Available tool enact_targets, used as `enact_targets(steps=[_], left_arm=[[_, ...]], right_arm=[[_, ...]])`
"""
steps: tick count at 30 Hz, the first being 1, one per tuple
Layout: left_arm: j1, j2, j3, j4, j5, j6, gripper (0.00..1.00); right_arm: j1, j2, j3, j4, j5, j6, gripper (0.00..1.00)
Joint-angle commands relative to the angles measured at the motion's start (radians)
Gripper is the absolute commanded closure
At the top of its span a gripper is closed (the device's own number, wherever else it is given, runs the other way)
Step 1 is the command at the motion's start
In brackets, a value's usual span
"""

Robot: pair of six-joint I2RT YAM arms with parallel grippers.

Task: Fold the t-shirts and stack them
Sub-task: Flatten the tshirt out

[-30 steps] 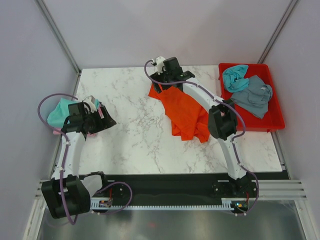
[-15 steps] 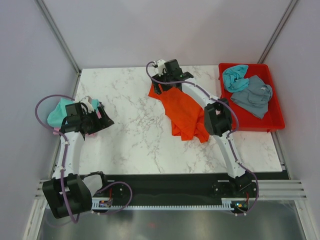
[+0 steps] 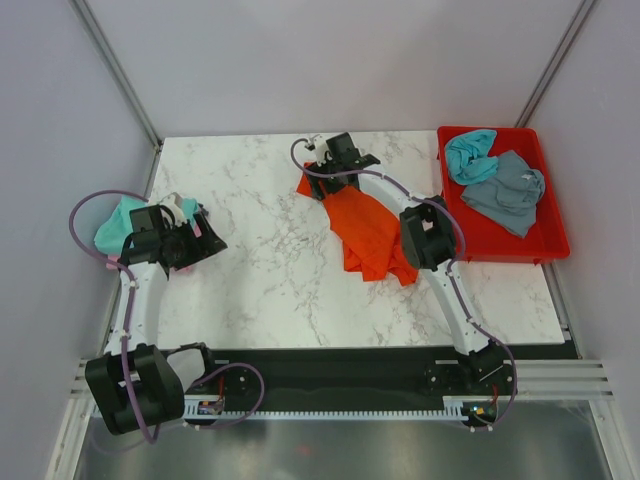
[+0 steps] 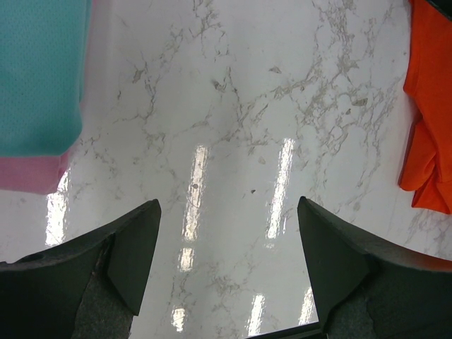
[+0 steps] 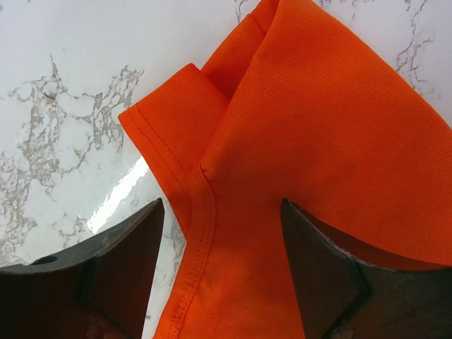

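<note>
I have the right gripper (image 5: 222,205) open over the orange t-shirt (image 5: 318,127) at its sleeve seam — poised to pinch; left gripper (image 4: 227,205), released too, hovers aside.

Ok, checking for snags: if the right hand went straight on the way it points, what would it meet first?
The right hand would probably meet the orange t-shirt first; it lies directly ahead, though depth is unclear.

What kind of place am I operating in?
Probably a robot test cell, not a home: a marble-pattern tabletop boxed in by plain grey walls, with a red tray holding crumpled t-shirts.
</note>
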Motion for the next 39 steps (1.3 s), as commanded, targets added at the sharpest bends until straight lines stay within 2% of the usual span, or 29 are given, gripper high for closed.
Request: enact_targets(steps=[1,5,8,9,10,13,18,20,21,23,29,33,39], left_arm=[[0.012,0.000,0.001,0.014,0.026,-0.030,0.14],[0.019,-0.001,0.000,0.015,0.023,-0.032,0.14],[0.022,-0.003,-0.002,0.015,0.023,-0.033,0.14],[0.022,-0.001,-0.002,0.017,0.023,-0.033,0.14],[0.024,-0.003,-0.003,0.020,0.023,-0.036,0.14],[0.025,-0.003,-0.011,0.027,0.029,-0.042,0.14],[0.025,-0.007,-0.012,0.029,0.031,-0.044,0.14],[0.024,-0.012,-0.012,0.027,0.029,-0.044,0.14],[0.025,-0.014,-0.012,0.029,0.029,-0.045,0.14],[0.025,-0.015,-0.014,0.029,0.029,-0.045,0.14],[0.025,-0.015,-0.031,0.047,0.054,-0.058,0.14],[0.024,-0.003,-0.032,0.058,0.048,-0.048,0.16],[0.021,-0.003,-0.019,0.055,0.088,-0.045,0.16]], right_arm=[[-0.001,0.014,0.050,0.028,0.022,-0.024,0.26],[0.001,0.026,0.049,0.029,0.022,-0.026,0.36],[0.001,0.014,0.038,0.029,0.026,-0.023,0.56],[0.002,0.010,0.035,0.028,0.029,-0.024,0.67],[0.002,0.001,0.027,0.029,0.032,-0.028,0.71],[0.001,-0.009,0.013,0.031,0.049,-0.037,0.75],[0.001,-0.015,-0.002,0.028,0.054,-0.041,0.76],[0.002,-0.018,-0.005,0.026,0.051,-0.049,0.82],[0.007,-0.021,-0.007,0.025,0.054,-0.055,0.92],[0.008,-0.045,-0.011,0.017,0.060,-0.069,0.98],[0.022,-0.194,-0.011,-0.012,0.069,-0.161,1.00],[0.059,-0.338,-0.056,-0.017,0.068,-0.285,1.00],[0.131,-0.524,-0.073,-0.020,0.048,-0.324,1.00]])
